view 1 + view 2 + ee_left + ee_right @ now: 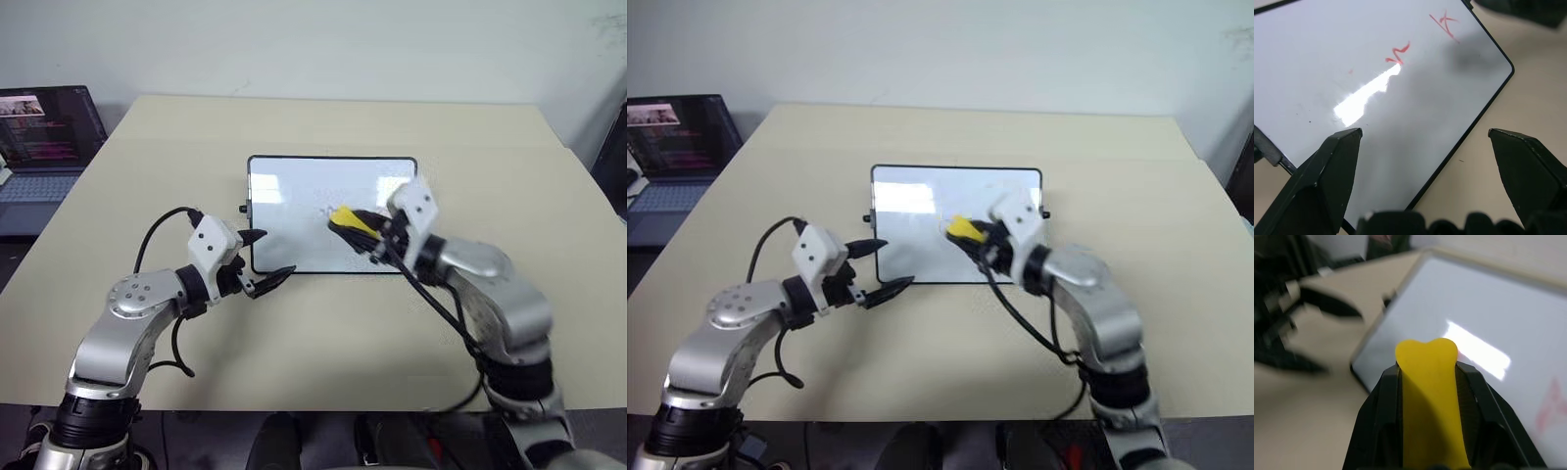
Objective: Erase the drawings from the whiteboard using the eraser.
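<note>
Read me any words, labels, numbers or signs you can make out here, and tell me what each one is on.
No text can be read for certain.
Small glossy white whiteboard with black frame: red marker drawings, letter-like scribbles, no clear word.
Open laptop: lines of text on its dark screen, too small to read.
Yellow oblong eraser in the right tool: no label visible.

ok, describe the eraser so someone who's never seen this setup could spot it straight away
Start at the beige table and find the black-framed whiteboard lying flat near its middle. Over the board's right part, the right gripper is shut on the eraser, a small yellow block pinched between its black fingers. It is the one bright yellow thing there; the left gripper is open at the board's near left corner and holds nothing.
</note>
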{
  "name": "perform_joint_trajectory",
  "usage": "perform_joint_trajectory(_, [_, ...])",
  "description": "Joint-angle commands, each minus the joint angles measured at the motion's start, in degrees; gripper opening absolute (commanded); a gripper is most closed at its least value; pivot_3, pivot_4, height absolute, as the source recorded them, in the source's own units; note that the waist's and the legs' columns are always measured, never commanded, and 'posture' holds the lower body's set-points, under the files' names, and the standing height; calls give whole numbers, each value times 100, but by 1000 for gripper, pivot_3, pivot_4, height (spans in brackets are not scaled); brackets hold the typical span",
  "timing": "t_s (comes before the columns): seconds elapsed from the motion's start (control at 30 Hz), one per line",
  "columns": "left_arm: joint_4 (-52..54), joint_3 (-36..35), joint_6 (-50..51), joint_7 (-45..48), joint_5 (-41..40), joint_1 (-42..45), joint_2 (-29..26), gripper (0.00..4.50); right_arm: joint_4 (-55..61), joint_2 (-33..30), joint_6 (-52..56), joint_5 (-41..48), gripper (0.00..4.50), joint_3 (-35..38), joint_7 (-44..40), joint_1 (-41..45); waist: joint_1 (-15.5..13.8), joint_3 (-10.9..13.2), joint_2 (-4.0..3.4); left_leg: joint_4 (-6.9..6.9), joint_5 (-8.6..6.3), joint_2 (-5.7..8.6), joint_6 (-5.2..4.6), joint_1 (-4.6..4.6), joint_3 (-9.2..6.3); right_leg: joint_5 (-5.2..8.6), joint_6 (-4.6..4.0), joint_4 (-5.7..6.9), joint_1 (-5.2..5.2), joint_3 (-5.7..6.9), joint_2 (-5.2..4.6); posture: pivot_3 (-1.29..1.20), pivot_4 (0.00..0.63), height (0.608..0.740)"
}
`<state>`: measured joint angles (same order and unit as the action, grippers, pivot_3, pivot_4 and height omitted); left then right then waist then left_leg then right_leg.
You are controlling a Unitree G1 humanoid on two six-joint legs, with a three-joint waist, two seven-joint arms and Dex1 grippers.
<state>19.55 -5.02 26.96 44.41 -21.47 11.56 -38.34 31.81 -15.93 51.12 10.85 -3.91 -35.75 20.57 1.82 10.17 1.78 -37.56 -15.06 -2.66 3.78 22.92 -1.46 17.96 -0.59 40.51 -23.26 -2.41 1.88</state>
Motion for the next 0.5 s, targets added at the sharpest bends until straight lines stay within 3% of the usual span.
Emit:
perform_joint_trajectory(0.03, [-9,-114,-134,41,-52,200,-44,4500,470,-220,-261,-21,1108,-78,186,-312,39,0,0,0,0,0,0,-4,5,0,1,2,0,-5,1,0,150,740])
perform_joint_trajectory(0.2, [-262,3,-190,182,49,443,-143,4500,329,-651,-882,-389,1108,-608,291,-461,76,1,1,-1,1,3,0,-11,8,15,27,10,0,-7,10,0,150,740])
perform_joint_trajectory(0.5, [-397,-65,-257,319,109,358,-328,4500,-863,33,-1251,-642,1108,-1023,846,787,106,2,3,-2,1,-2,1,-9,4,11,20,10,0,-7,12,0,150,740])
